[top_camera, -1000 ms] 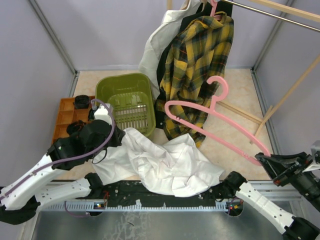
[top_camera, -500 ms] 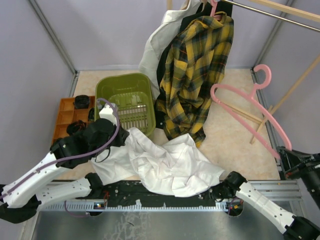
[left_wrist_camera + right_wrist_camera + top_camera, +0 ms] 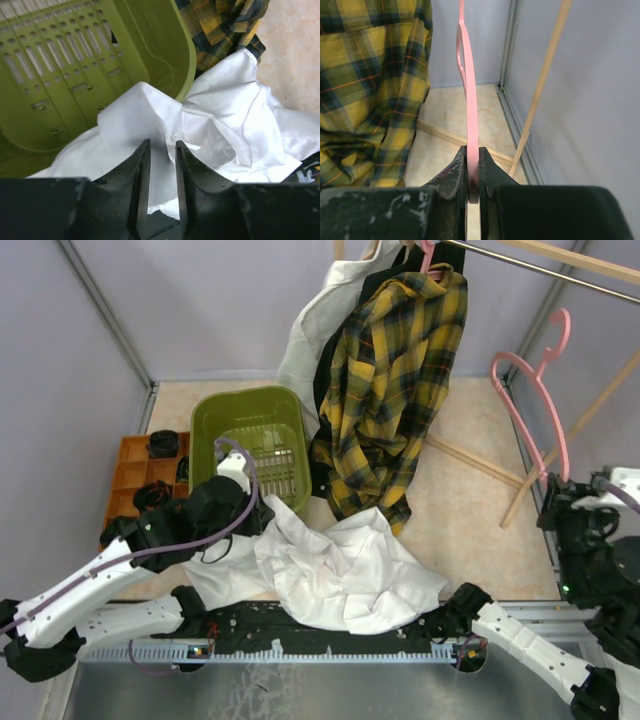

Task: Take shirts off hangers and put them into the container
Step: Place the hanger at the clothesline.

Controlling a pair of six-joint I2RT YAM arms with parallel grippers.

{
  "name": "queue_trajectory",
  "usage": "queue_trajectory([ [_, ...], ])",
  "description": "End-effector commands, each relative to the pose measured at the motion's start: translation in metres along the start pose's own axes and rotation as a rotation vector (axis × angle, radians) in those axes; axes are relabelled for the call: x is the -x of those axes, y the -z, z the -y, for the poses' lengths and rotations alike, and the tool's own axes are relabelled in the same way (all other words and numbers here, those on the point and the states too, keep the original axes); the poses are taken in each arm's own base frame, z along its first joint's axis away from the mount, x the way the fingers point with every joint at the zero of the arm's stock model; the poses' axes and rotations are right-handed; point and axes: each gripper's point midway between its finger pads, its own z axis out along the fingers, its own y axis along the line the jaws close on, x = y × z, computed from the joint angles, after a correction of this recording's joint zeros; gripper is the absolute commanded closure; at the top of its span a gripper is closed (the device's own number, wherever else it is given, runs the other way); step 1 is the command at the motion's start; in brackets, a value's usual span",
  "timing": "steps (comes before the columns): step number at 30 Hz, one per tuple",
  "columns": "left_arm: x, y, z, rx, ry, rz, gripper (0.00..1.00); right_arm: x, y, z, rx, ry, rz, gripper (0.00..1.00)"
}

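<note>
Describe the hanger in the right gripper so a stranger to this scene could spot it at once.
Look to the right edge of the table, beside the side wall. There the right gripper pinches a bare pink hanger, standing upright with its hook topmost. Unlike the other pink hanger above the yellow plaid shirt, it holds no clothing.

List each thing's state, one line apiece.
Container: slotted bottom bare.
White shirt: off any hanger, crumpled by container's rim.
Plaid shirt: hanging up.
Empty pink hanger: upright, gripped.
Left fingers: slightly parted over white shirt.
Right fingers: shut on empty pink hanger.
</note>
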Motion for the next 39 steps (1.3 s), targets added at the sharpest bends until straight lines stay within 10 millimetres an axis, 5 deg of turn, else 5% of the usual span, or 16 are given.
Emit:
queue_trajectory([
  [1,-0.005,-0.010,0.016,-0.067,0.000,-0.026,0.59,0.033,-0.029,-0.014,-0.105,-0.024,0.143,1.00],
  [7,-0.009,-0.013,0.019,-0.075,0.005,-0.043,0.35,0.028,-0.046,-0.029,-0.156,-0.100,0.214,1.00],
  [13,-0.005,-0.010,0.015,-0.066,0.008,-0.019,0.22,0.039,-0.049,-0.032,-0.162,-0.181,0.295,1.00],
  [22,-0.007,-0.013,0.015,-0.060,0.003,-0.022,0.16,0.060,-0.051,-0.018,-0.283,-0.250,0.335,1.00],
  [39,-0.007,-0.015,0.015,-0.060,-0.009,-0.025,0.10,0.070,-0.075,-0.031,-0.421,-0.096,0.191,1.00],
])
